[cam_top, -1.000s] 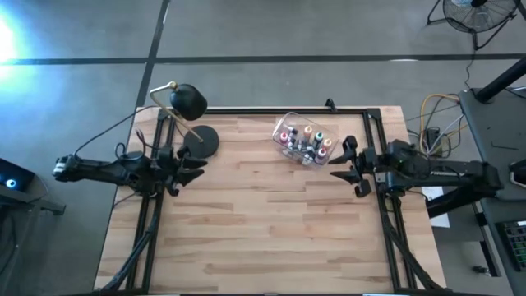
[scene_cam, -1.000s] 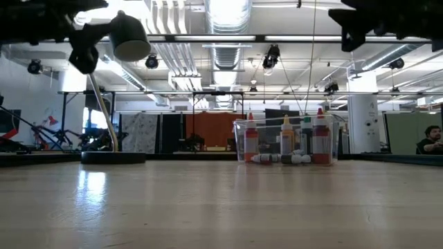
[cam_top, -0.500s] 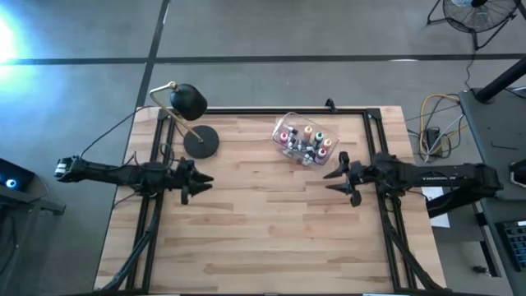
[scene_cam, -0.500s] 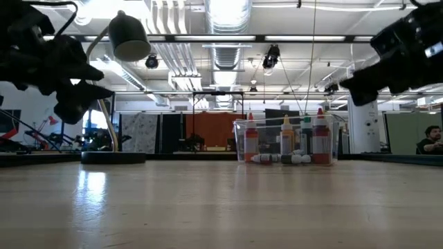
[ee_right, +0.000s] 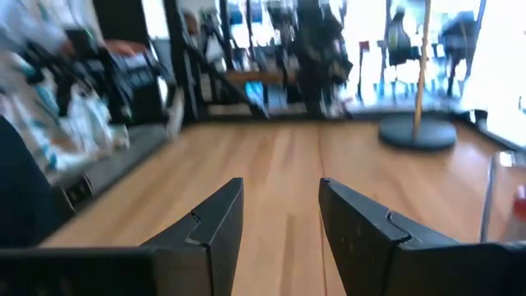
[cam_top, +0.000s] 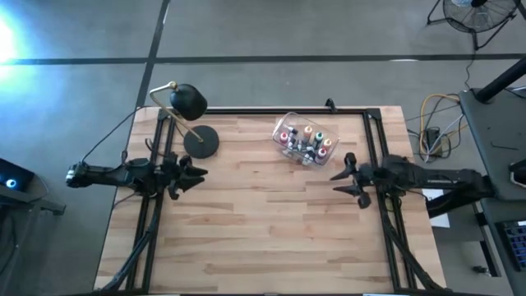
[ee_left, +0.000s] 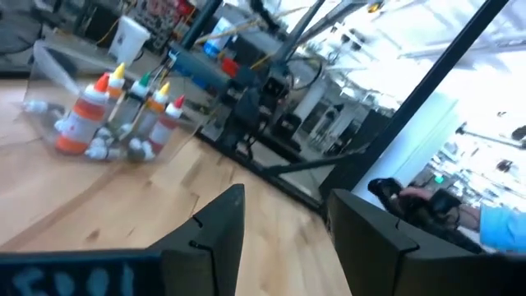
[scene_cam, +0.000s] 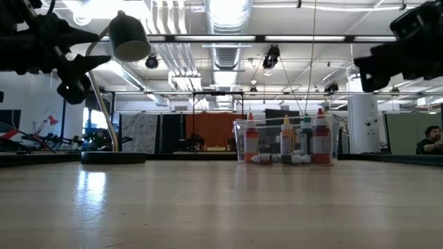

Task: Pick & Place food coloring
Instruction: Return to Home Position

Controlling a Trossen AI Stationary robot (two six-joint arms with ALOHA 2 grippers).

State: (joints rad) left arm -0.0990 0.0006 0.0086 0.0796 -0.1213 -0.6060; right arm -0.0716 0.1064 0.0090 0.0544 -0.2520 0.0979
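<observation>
The food coloring (cam_top: pixel 304 141) is several small dropper bottles in a clear tub (scene_cam: pixel 239 142) at the table's far side, right of the middle. Some bottles (scene_cam: pixel 285 138) stand upright, and smaller ones (scene_cam: pixel 277 158) lie on the tub's floor. My left gripper (cam_top: pixel 194 174) hovers open over the table's left edge, pointing level toward the right. The left wrist view shows the bottles (ee_left: pixel 123 111) far off beyond the left gripper (ee_left: pixel 283 218). My right gripper (cam_top: pixel 343 174) hovers open at the right edge, near side of the tub, pointing left. Nothing lies between the right gripper's (ee_right: pixel 281 215) fingers.
A black desk lamp stands at the far left, its round base (cam_top: pixel 201 141) on the table and its head (cam_top: pixel 187 102) over the far edge. Black frame rails (cam_top: pixel 380 156) run along both side edges. Bare wood (cam_top: pixel 271 222) fills the middle and near part.
Both grippers have come down from high above the table to a lower height over their side edges, and they now point level. Their fingers have kept the same gap. The tub and bottles have not moved.
</observation>
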